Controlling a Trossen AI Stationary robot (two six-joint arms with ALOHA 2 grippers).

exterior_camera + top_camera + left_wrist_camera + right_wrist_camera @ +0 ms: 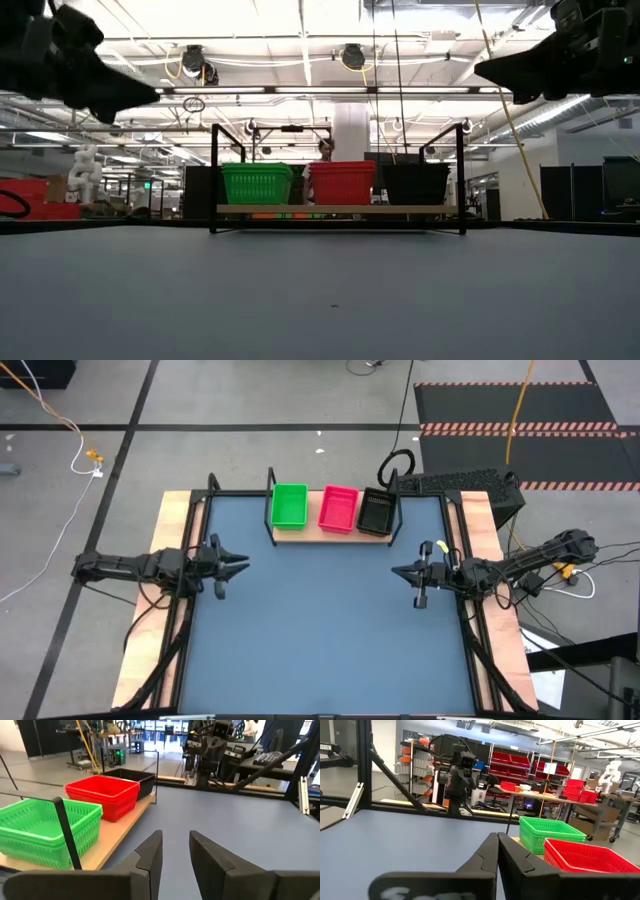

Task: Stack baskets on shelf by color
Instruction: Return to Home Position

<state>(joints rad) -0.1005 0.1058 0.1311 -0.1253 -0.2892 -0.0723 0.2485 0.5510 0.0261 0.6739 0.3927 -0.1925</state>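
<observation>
Evidently the sorting is finished. From the high view, the shelf lies well ahead of both grippers and between them. It carries a green stack, a red stack and a black stack side by side. No loose basket shows on the desk, so I judge only the arms' parking is left. The left gripper and the right gripper face each other across a wide bare stretch, each close to its own side rail, which is the nearest edge to mind.

In the low view both grippers hang high, well clear of the desk, and the three stacks stand level inside the shelf's black frame.

In the left wrist view the left gripper is released and holds nothing, with a gap between its fingers. The green stack sits nearest it, just behind a frame post, with the red and black stacks farther along.

In the right wrist view the right gripper is clenched on nothing, its tips meeting. The green and red stacks sit off to one side, and the path ahead is open desk.
</observation>
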